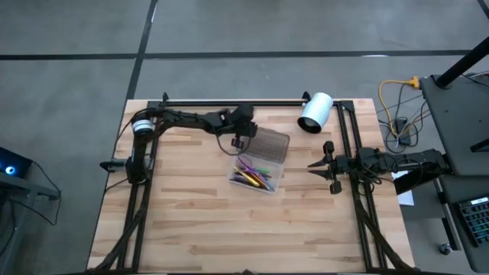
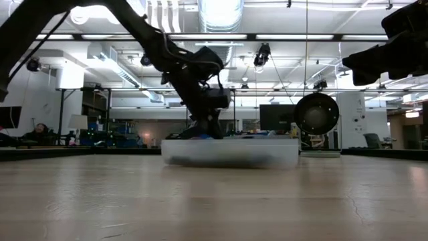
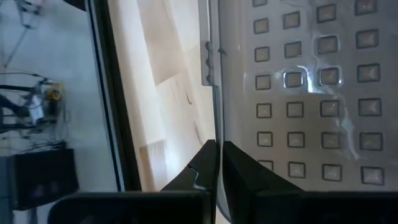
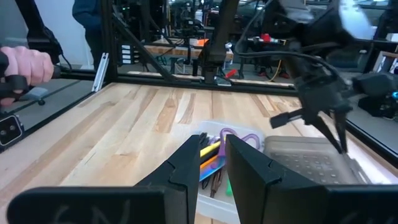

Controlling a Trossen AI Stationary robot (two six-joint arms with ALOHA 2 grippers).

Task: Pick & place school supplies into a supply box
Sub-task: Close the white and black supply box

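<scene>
Clear plastic supply box (image 1: pixel 256 178) sits mid-table, pens and scissors (image 4: pixel 229 135) already inside. Left gripper (image 1: pixel 238 142) is pinched closed on the dotted lid (image 1: pixel 270 143) edge; it should swing the lid down squarely over the box. Right gripper (image 1: pixel 321 166) waits right of the box, fingers slightly apart, empty.

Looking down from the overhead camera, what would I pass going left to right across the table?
Left arm's hand at the lid's edge → supply box with the pens and pencils inside → white cylinder → right arm's hand, waiting near the table's right side.
</scene>
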